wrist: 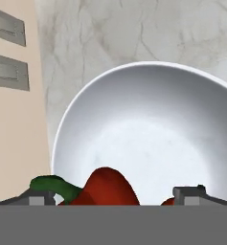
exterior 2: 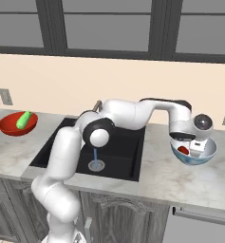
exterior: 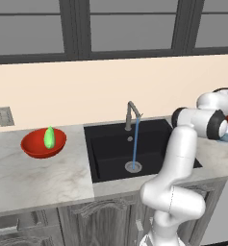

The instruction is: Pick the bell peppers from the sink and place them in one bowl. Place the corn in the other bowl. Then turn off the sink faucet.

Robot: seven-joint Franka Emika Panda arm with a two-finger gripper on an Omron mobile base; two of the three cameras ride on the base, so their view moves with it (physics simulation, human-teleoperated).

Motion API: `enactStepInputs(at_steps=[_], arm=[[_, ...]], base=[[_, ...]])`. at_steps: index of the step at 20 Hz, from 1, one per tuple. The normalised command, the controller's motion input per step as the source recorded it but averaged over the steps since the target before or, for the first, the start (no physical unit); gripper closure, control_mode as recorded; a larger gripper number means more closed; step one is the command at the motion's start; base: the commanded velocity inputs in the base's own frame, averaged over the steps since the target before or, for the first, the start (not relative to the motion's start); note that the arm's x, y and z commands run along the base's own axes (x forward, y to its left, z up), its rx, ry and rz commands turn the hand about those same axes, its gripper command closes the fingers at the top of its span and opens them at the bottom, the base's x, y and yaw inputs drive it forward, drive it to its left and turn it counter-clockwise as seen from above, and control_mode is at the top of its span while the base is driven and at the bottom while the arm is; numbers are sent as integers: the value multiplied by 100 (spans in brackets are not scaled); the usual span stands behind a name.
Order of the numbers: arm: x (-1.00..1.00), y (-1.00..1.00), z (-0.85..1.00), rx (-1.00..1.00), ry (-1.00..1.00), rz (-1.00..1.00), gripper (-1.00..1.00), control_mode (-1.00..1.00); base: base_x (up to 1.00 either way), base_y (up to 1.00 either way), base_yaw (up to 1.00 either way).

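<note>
Gripper (wrist: 115, 194) spread wide over bell pepper (wrist: 107, 187), green stem toward wall.

- the white arm rises from the base, bends at a dark elbow joint and reaches far out to the robot's right.
- the forearm runs roughly level, ending in a wrist that turns down.
- the hand (exterior 2: 193, 148) points downward, low at the end of the reach.
- in the hand view the two dark fingertips (wrist: 189, 194) stand wide apart, at opposite sides of the bottom edge.
- the jaws are spread.
</note>
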Motion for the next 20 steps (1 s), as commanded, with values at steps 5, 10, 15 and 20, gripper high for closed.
enactStepInputs(at_steps=[5,10,15,20], arm=[[0,15,0,0,-7,0,-100,-100],[9,37,13,0,-6,-1,-100,-100],[30,36,2,-15,10,0,-100,-100],[53,23,-14,-45,23,1,-100,-100]], base=[[0,0,0],[0,0,0],[0,0,0],[0,0,0]])
